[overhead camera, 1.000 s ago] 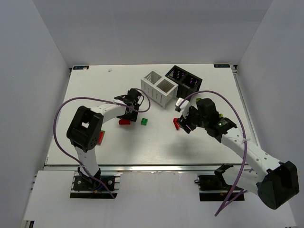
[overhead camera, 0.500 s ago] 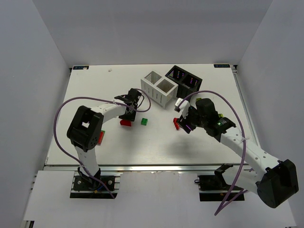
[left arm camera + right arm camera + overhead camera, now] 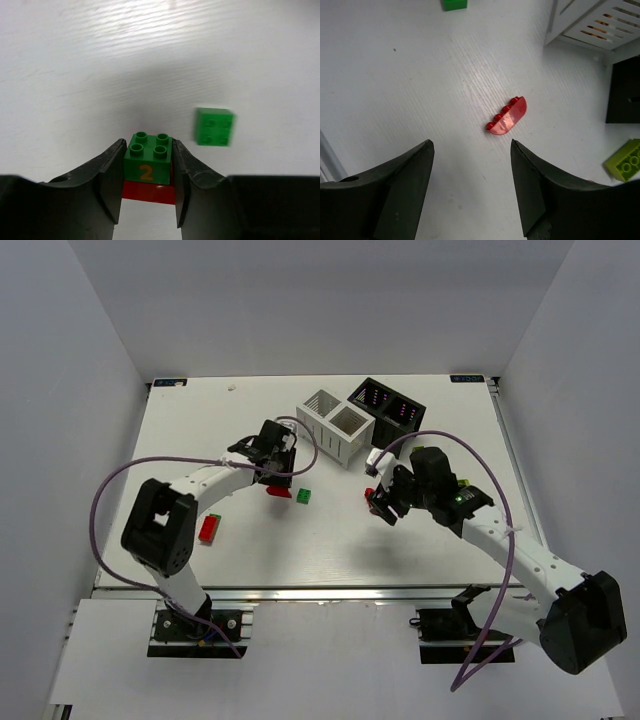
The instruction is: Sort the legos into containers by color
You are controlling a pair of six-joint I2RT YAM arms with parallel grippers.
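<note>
On the left hand (image 3: pixel 148 167): clenched around a small green square studded plastic brick (image 3: pixel 148 156) marked with an orange "2", black fingers (image 3: pixel 111 175) pressed against both flanks. Stacked directly on a red plastic brick (image 3: pixel 148 192), likewise caught between the fingers. Lifted clear of the white counter (image 3: pixel 75 75). Just right of the stack in the left wrist view, clear of the fingers — a second small green square brick (image 3: pixel 214 127), studs up, lying flat and alone. From above, placed between the two arms, nearer the left one. Well to the left, beside the left arm's elbow, a red rectangular brick (image 3: pixel 209 529) joined to a green one on the counter. On the right hand (image 3: pixel 471 147): released, fingers spread wide, grasping nothing, hovering over a red half-round studded brick (image 3: pixel 506 116) lying just beyond the fingertips, nearly in line with the right-hand one. At the lower right edge of the right wrist view, a yellow-green studded brick (image 3: pixel 625 160), partly cut off by the frame. Past both hands, toward the far middle of the counter, a white slotted plastic bin with two compartments (image 3: pixel 335 425) and, just beside it on the right, a black slotted two-compartment bin (image 3: pixel 388 405) — touching or not, unclear. Through the white bin's slots in the right wrist view, a glimpse of something orange-brown, too little to name.
</note>
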